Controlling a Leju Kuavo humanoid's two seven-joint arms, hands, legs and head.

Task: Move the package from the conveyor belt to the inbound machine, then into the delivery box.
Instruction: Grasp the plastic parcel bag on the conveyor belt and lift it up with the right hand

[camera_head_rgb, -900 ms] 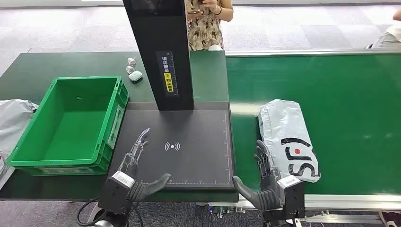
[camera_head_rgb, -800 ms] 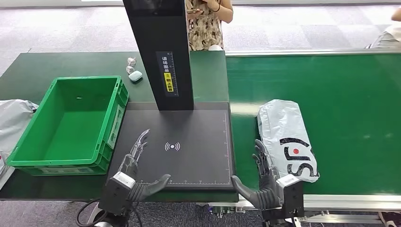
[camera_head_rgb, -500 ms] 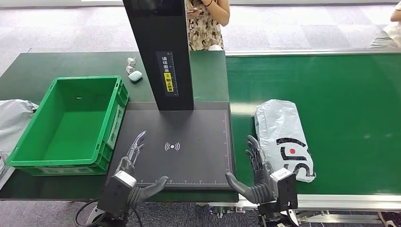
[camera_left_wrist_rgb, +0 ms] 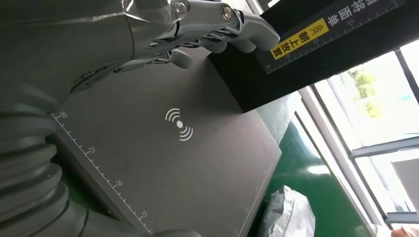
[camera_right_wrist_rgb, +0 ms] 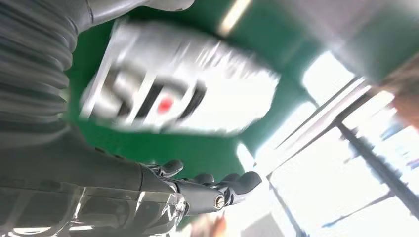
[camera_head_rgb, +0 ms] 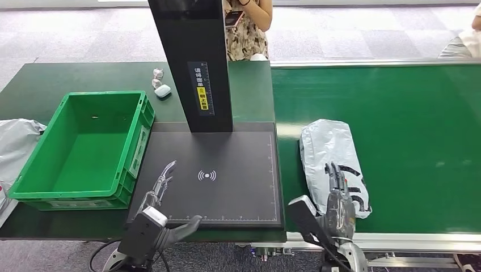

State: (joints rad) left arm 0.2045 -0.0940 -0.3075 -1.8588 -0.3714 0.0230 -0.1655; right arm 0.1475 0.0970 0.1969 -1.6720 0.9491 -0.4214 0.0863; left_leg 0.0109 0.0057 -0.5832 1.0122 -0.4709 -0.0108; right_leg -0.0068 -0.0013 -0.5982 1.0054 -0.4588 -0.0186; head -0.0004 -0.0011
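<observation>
Head view gives us the green conveyor belt (camera_head_rgb: 408, 113) right of the inbound machine (camera_head_rgb: 218, 170), its grey package (camera_head_rgb: 329, 150) under our right hand (camera_head_rgb: 338, 205), fingers spread, while our left hand (camera_head_rgb: 160, 187) hovers open-fingered.

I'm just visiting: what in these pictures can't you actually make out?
- Package: head view, the right robot hand covers its near end, so contact is unclear.
- Its printed logo: right wrist view, motion blur.
- Small items on the table: head view, too small to identify.
- Grey bag: cut off by the left edge.
</observation>
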